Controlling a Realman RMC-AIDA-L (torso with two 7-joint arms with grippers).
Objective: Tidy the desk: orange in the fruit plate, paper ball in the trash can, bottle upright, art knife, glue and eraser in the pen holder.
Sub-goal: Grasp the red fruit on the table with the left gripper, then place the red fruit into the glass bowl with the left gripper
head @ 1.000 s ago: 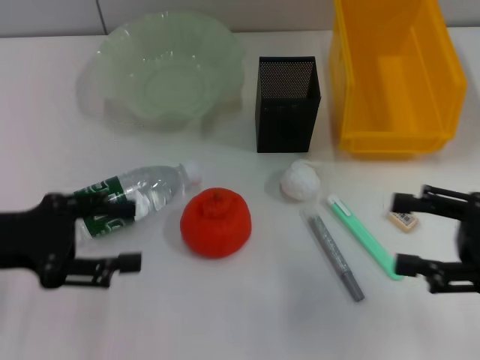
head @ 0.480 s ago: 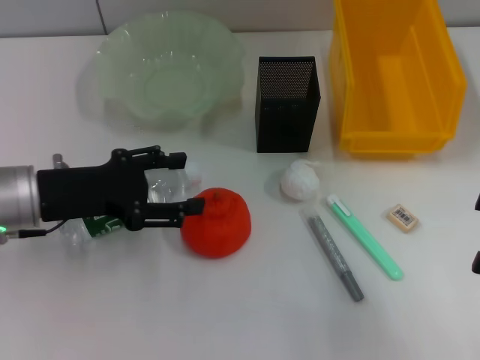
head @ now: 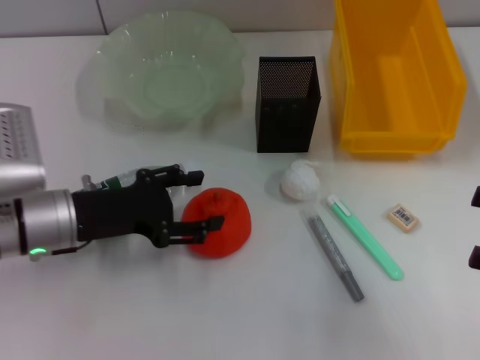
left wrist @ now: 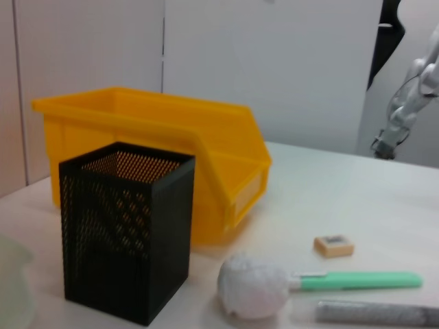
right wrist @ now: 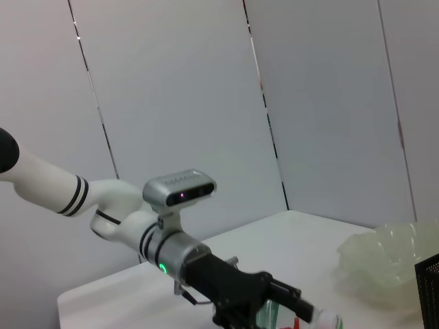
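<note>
The red-orange orange [head: 225,222] lies at front centre. My left gripper [head: 207,200] is open, its fingers [head: 196,178] reaching over the orange's left side. The lying bottle [head: 114,182] is mostly hidden under that hand; only a bit of green label shows. The paper ball [head: 301,181] sits in front of the black mesh pen holder [head: 287,103]. Grey art knife [head: 335,257], mint-green glue [head: 365,236] and beige eraser [head: 403,217] lie to the right. The fruit plate [head: 169,71] is back left, the yellow trash can [head: 394,75] back right. My right gripper [head: 475,226] is open at the right edge.
The left wrist view shows the pen holder [left wrist: 127,229], trash can [left wrist: 158,137], paper ball [left wrist: 254,288], glue [left wrist: 357,279], eraser [left wrist: 334,245] and another robot's arm [left wrist: 405,103] far in the background. The right wrist view shows the left arm [right wrist: 178,253] and fruit plate [right wrist: 384,257].
My left gripper swept right over the bottle and now reaches the orange. My right arm pulled back to the right edge of the view.
</note>
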